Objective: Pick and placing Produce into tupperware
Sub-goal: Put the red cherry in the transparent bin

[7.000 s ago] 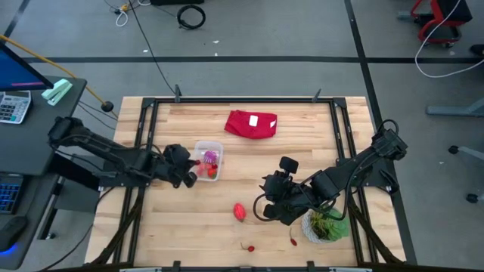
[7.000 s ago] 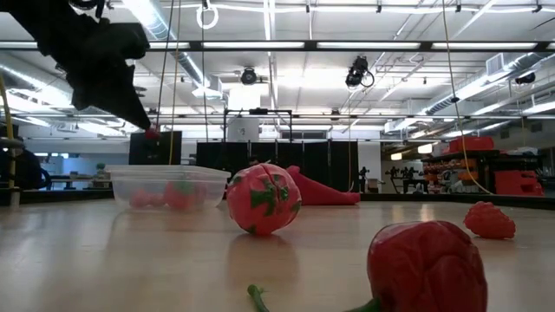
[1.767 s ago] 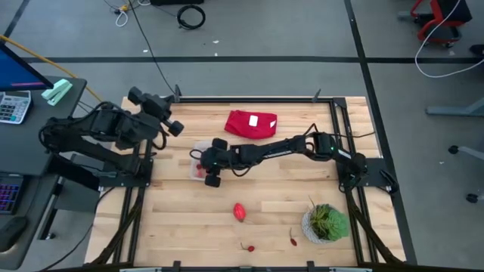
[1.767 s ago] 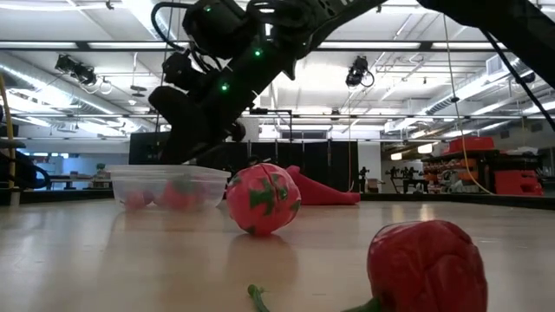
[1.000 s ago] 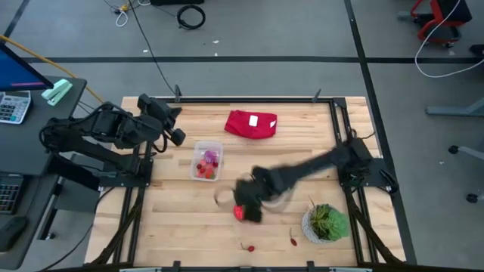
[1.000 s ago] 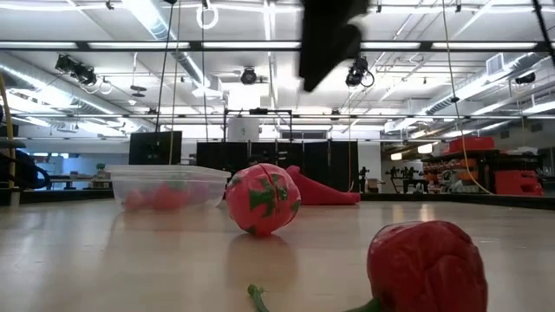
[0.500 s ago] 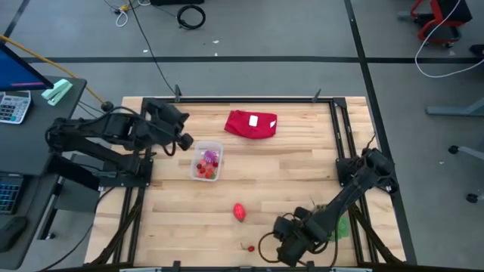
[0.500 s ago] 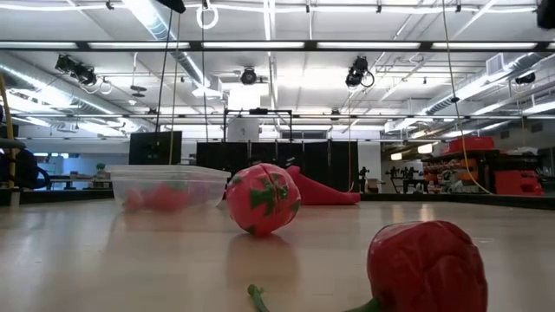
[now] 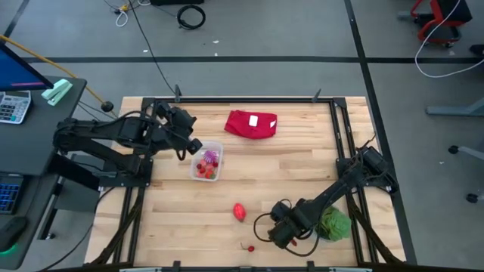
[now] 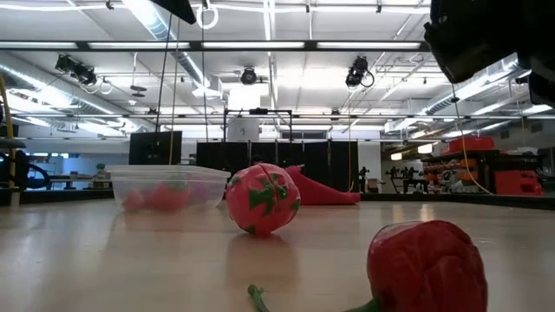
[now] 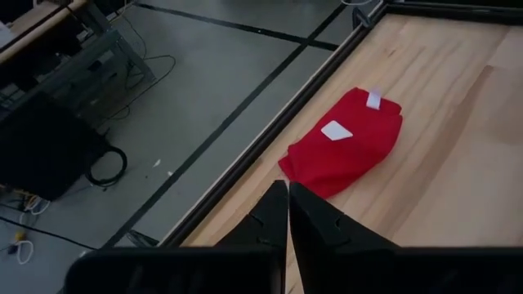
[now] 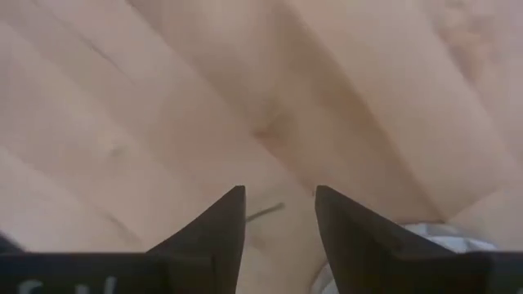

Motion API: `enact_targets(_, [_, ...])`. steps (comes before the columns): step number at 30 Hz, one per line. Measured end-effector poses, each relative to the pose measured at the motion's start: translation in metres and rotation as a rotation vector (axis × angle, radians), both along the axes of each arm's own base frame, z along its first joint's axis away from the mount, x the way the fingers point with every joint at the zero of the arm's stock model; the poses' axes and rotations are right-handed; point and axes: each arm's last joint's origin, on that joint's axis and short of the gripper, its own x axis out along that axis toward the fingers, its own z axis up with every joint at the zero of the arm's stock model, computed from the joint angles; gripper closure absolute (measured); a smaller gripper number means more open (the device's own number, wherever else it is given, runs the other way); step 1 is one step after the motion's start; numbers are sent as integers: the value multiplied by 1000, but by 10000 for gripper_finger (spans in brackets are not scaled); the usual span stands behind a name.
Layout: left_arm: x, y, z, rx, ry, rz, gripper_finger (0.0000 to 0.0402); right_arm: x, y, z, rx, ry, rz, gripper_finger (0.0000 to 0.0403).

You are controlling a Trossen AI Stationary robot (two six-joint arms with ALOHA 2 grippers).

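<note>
Produce: red oval fruit (image 9: 240,211) at table centre-near, small red piece (image 9: 250,247) nearer; both look light, hard, prone to roll, best pinched across the middle. Tub (image 9: 206,160) sits left-centre, part filled.

Right gripper (image 9: 278,233) low beside the small piece, jaws apart; left gripper (image 9: 193,146) by the tub, jaws together. Bare wooden table (image 9: 302,143); red cloth (image 9: 252,124) far, plant (image 9: 333,224) right.

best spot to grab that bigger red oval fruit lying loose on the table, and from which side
Come straight down on the red oval fruit and close across its narrow middle. It lies alone on bare wood, long axis running roughly toward the table's near edge, so nothing blocks the fingers on either side. The right gripper is open and nearest; the left gripper is shut by the tupperware.
</note>
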Motion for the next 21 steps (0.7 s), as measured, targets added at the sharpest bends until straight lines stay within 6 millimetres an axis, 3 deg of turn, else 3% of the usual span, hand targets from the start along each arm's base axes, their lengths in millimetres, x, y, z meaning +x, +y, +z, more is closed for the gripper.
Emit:
enact_targets(5, [3, 0, -2, 3, 13, -1, 383, -2, 5, 0, 75, 46, -25, 245])
enact_targets(15, [3, 0, -3, 4, 16, 0, 390, -6, 8, 0, 51, 37, -62, 245])
enact_targets(21, [3, 0, -3, 4, 17, 0, 376, -11, 4, -14, 41, 57, -63, 245])
